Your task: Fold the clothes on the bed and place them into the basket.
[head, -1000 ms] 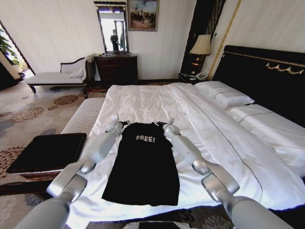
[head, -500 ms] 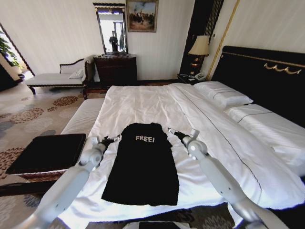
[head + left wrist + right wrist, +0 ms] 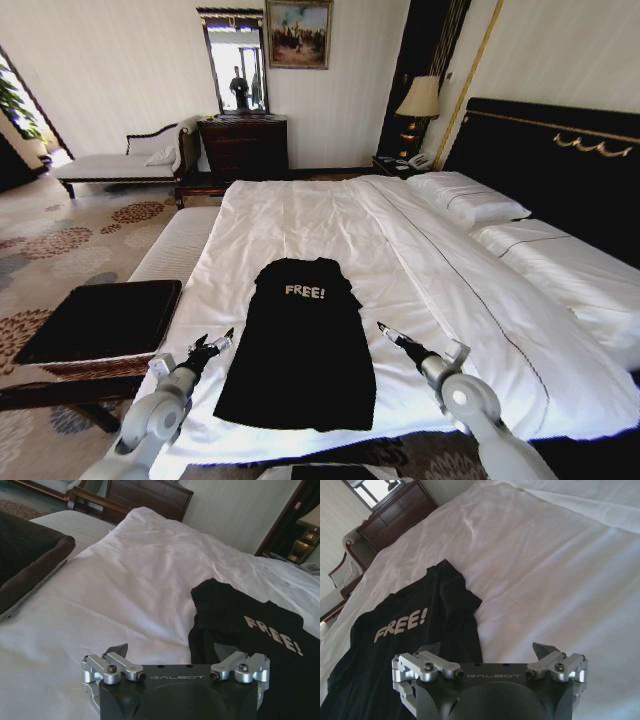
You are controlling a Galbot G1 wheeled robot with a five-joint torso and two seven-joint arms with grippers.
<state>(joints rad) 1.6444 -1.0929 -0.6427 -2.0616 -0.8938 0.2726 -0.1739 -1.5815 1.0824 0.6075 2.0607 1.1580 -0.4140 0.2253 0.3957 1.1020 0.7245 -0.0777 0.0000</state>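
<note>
Brown wicker under a flat black top, the basket point(image 3: 95, 322) is sitting at the left of my head view beside the bed point(image 3: 330, 225), and just right of it, low in the frame, I am holding the left gripper point(image 3: 213, 342) over the white sheet with its fingers spread and nothing between them. At centre frame the black top point(image 3: 303, 345) is lying flat and unfolded, its "FREE!" lettering facing up. At lower right I am keeping the right gripper point(image 3: 392, 334) beside the garment, its fingers likewise parted and holding nothing.
</note>
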